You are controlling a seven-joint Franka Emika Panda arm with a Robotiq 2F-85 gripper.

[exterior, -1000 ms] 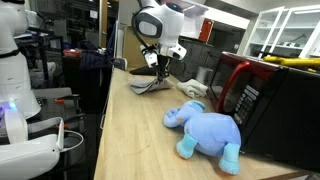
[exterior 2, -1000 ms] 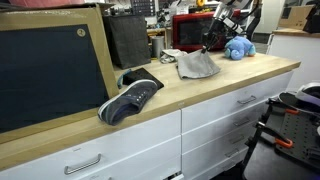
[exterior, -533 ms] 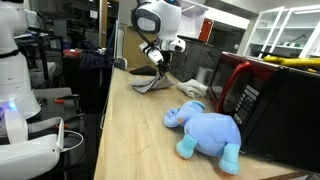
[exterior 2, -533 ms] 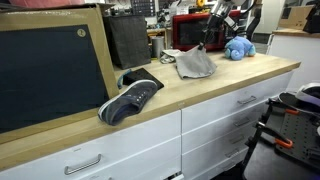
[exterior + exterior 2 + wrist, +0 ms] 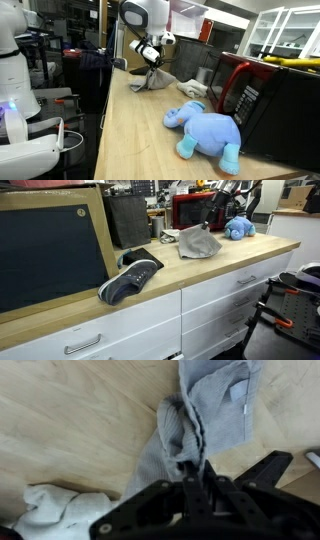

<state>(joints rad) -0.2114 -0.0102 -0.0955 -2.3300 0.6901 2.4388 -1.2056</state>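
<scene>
A grey cloth (image 5: 195, 420) hangs from my gripper (image 5: 197, 472), whose jaws stand shut on a bunched fold of it. In both exterior views the gripper (image 5: 153, 68) (image 5: 207, 225) lifts one end of the cloth (image 5: 158, 82) (image 5: 197, 245) while the rest drags on the wooden counter (image 5: 130, 140). A white rag (image 5: 55, 515) lies on the wood at the lower left of the wrist view. The wrist view is blurred.
A blue stuffed elephant (image 5: 205, 130) (image 5: 238, 227) lies on the counter beside a red and black microwave (image 5: 265, 95). A dark sneaker (image 5: 130, 278) sits at the counter's other end, by a large framed black board (image 5: 50, 250). White drawers (image 5: 225, 305) run below.
The arm has risen a little, lifting the held cloth with it. The jaws have stayed shut.
</scene>
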